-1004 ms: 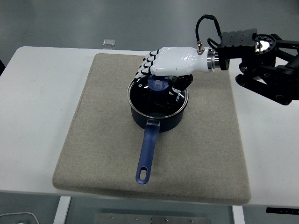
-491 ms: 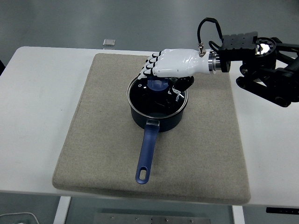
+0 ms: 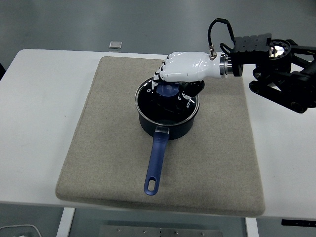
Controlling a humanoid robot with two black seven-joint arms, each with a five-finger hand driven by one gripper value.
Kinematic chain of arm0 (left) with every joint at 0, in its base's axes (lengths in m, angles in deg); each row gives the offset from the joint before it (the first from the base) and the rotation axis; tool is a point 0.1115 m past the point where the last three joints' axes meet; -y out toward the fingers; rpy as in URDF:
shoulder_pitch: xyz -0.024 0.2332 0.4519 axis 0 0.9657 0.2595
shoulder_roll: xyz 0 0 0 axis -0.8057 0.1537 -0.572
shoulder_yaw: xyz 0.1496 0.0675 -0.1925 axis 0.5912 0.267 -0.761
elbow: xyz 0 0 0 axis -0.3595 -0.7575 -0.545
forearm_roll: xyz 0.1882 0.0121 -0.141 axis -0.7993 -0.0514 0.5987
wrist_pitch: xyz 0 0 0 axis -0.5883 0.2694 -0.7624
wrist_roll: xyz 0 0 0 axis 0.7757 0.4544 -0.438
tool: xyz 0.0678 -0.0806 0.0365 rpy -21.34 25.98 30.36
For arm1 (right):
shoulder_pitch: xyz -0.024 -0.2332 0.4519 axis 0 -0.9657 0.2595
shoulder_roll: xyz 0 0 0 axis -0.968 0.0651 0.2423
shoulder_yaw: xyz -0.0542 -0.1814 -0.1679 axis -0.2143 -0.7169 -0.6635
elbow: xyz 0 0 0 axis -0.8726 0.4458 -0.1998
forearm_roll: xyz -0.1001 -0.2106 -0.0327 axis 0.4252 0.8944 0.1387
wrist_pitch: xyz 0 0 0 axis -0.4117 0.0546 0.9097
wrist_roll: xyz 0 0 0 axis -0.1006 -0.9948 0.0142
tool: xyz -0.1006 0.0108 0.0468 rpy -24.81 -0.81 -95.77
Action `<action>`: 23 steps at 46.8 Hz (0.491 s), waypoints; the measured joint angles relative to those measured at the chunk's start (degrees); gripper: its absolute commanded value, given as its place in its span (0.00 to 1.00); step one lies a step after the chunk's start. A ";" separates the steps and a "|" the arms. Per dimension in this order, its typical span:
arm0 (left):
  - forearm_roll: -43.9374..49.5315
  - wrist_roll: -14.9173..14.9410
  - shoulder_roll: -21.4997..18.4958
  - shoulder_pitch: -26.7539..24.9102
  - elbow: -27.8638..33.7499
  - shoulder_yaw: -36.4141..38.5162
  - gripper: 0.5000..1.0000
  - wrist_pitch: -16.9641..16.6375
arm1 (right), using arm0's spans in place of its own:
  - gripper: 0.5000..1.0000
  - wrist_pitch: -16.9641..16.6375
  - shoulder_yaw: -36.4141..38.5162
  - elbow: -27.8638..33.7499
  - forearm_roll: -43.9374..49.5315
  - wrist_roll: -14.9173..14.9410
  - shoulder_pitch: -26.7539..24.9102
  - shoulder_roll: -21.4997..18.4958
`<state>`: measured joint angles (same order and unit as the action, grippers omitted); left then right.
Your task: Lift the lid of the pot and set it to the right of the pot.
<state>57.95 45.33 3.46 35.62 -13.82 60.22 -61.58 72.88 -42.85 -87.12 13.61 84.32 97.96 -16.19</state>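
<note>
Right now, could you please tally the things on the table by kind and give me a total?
Pots with blue handle: 1
Pot lids with blue knob: 1
Beige mats: 1
Small square objects at the table's far edge: 1
Total: 4
The right hand is curled over the lid's knob.

Right arm reaching in from right edge; right hand (image 3: 181, 69) palm down, fingers (image 3: 160, 75) curled.
</note>
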 measured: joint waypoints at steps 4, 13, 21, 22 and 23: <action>0.00 0.00 0.00 0.00 0.00 0.00 1.00 0.00 | 0.00 -0.65 0.02 0.01 -0.12 0.00 -0.01 -0.03; 0.00 0.00 0.00 0.00 0.00 0.04 1.00 0.01 | 0.00 -1.73 0.11 0.00 -0.18 0.00 0.02 0.00; 0.00 0.00 0.00 0.00 0.00 0.02 1.00 0.01 | 0.00 -2.12 0.11 0.00 0.19 0.00 0.08 -0.03; 0.00 0.00 0.00 0.00 0.00 0.03 1.00 0.01 | 0.00 -2.21 0.11 0.00 0.24 0.00 0.08 -0.03; 0.00 0.00 0.00 0.00 0.00 0.04 1.00 0.01 | 0.00 -2.32 0.11 0.00 0.27 0.00 0.09 -0.03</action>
<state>57.95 45.33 3.46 35.62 -13.82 60.25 -61.56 70.56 -42.74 -87.13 13.87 84.32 98.05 -16.22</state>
